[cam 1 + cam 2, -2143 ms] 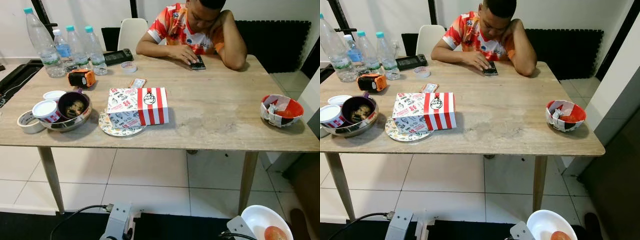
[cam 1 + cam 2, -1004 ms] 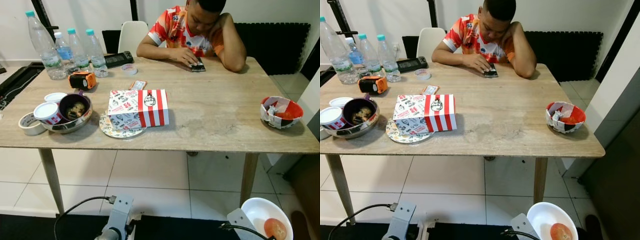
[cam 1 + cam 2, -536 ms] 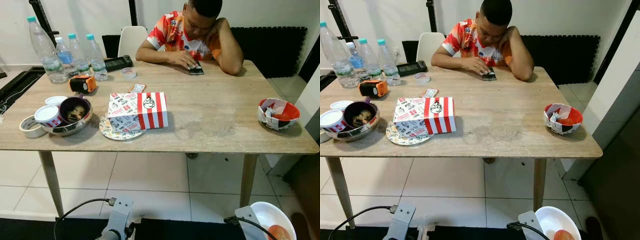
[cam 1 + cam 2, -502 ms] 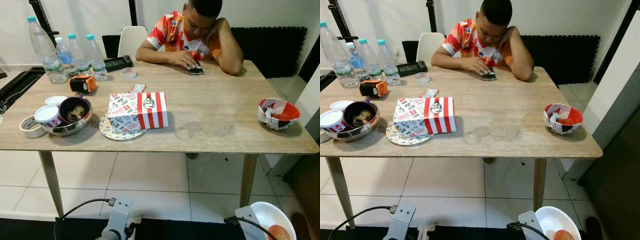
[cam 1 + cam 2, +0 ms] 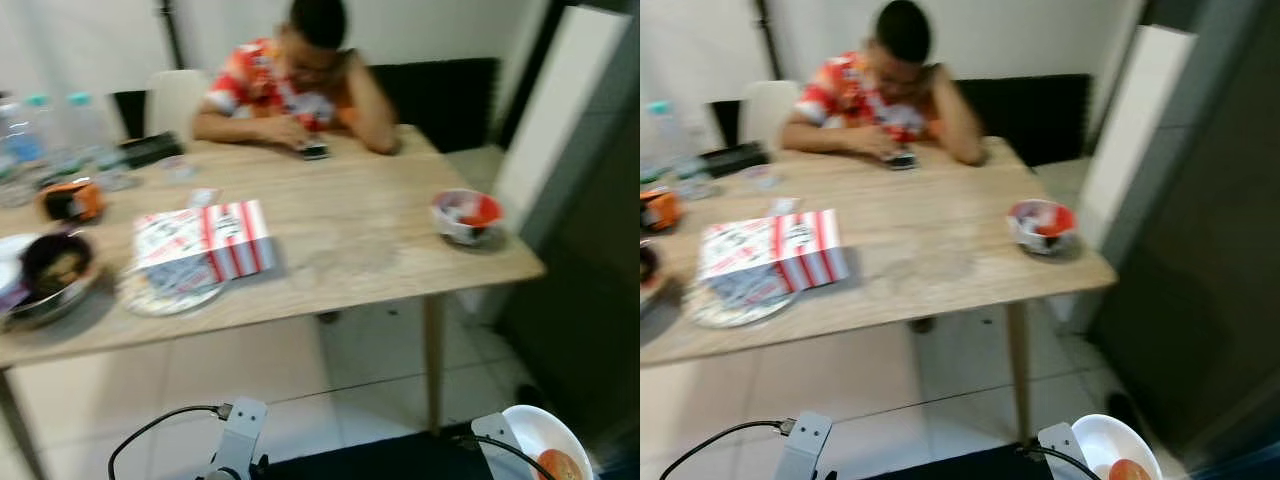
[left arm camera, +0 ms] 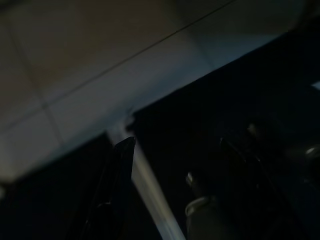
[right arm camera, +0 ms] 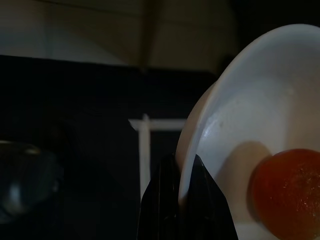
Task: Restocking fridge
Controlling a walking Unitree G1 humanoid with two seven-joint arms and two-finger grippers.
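The right gripper [image 7: 182,200] pinches the rim of the white bowl [image 5: 545,440], low at eight o'clock. The tomato [image 5: 558,465] lies loose inside. A tilted bowl could drop it. The left gripper [image 6: 117,165]: empty.

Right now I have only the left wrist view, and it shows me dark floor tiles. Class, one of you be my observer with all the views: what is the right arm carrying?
Observer: The right gripper holds a white bowl, its fingers pinched on the rim.
Operator: Is anything in the bowl?
Observer: One round orange-red fruit lies inside.
Operator: What stands ahead of the robot?
Observer: A wooden table, with a person seated at its far side.
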